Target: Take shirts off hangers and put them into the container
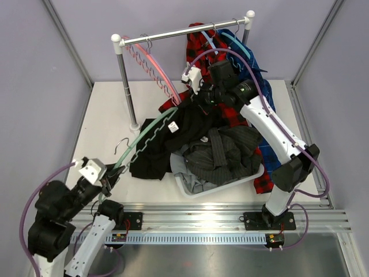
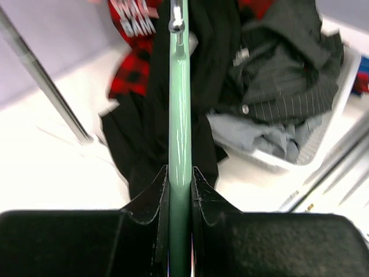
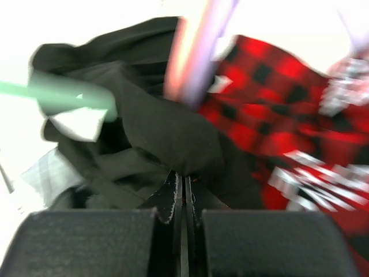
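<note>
My left gripper point(image 2: 180, 174) is shut on one end of a green hanger point(image 2: 180, 98), raised at the table's left point(image 1: 109, 178). The hanger point(image 1: 144, 137) arcs up to a black shirt point(image 1: 164, 147) that has come off it and spills onto the table. My right gripper point(image 3: 183, 176) is shut on a fold of that black shirt point(image 3: 161, 130), up near its collar point(image 1: 195, 101). A red-and-black plaid shirt point(image 1: 199, 46) hangs from the rail and drapes behind my right arm. The white container point(image 1: 199, 189) holds a dark striped shirt point(image 1: 225, 151) over a grey one point(image 2: 253, 130).
A white-and-steel rail point(image 1: 184, 32) stands at the back with pink hangers point(image 1: 153, 63) and a blue plaid shirt point(image 1: 262, 86) on it. Its left post point(image 1: 127, 86) rises close to the green hanger. The green hanger's metal hook point(image 1: 120, 144) is above the table.
</note>
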